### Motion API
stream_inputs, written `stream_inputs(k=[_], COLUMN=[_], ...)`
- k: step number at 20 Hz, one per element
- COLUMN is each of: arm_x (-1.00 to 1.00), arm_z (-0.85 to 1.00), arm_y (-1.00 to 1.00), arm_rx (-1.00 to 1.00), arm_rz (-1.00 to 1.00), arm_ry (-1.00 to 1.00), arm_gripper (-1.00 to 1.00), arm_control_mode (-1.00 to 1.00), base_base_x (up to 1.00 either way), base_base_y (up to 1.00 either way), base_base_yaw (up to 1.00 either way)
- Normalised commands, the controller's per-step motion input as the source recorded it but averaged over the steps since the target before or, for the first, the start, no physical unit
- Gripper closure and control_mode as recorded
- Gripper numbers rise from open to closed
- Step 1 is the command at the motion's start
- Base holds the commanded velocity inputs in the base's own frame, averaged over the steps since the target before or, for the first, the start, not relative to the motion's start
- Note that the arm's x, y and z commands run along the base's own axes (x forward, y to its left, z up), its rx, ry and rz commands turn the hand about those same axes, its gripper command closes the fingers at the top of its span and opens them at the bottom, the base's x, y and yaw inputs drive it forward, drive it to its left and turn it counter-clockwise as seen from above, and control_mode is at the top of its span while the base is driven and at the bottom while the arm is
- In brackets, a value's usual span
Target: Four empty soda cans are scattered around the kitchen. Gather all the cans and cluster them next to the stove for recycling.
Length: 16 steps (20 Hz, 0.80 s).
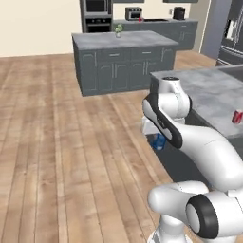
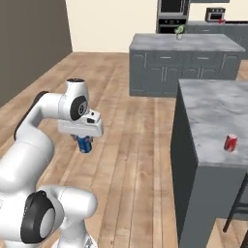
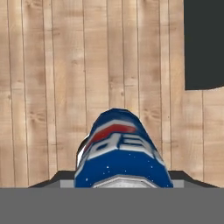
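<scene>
A blue soda can [image 3: 120, 153] sits between my fingers, hanging over the wooden floor beside the near counter. My gripper [image 2: 85, 144] is shut on it and points down, close to the arm's base. The same blue can [image 1: 159, 141] peeks out below the white forearm in the left base view. A red soda can [image 2: 230, 143] stands upright near the front edge of the grey counter [image 2: 213, 111] to my right, also seen as a red soda can [image 1: 237, 116]. The stove [image 1: 155, 20] is a thin dark strip on the far back counter.
A grey kitchen island [image 1: 123, 59] with a small green plant [image 1: 118, 31] stands across the open wood floor. A wall oven [image 1: 97, 14] and a toaster oven [image 1: 134, 13] line the back wall. A stool leg [image 2: 237, 208] stands beside the near counter.
</scene>
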Motion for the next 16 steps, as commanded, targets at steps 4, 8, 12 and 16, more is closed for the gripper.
stream_inputs(k=[4,8,12,16], arm_x=[0.0,0.0,0.0,0.0], arm_z=[0.0,0.0,0.0,0.0], arm_y=[0.0,0.0,0.0,0.0], arm_rx=[0.0,0.0,0.0,0.0], arm_rz=[0.0,0.0,0.0,0.0], arm_ry=[0.0,0.0,0.0,0.0], arm_gripper=[1.0,1.0,1.0,1.0], arm_control_mode=[1.0,1.0,1.0,1.0], base_base_x=[0.9,0.93,0.92,0.94], base_base_y=[0.63,0.56,0.48,0.4], base_base_yaw=[-0.05,-0.07,-0.08,-0.1])
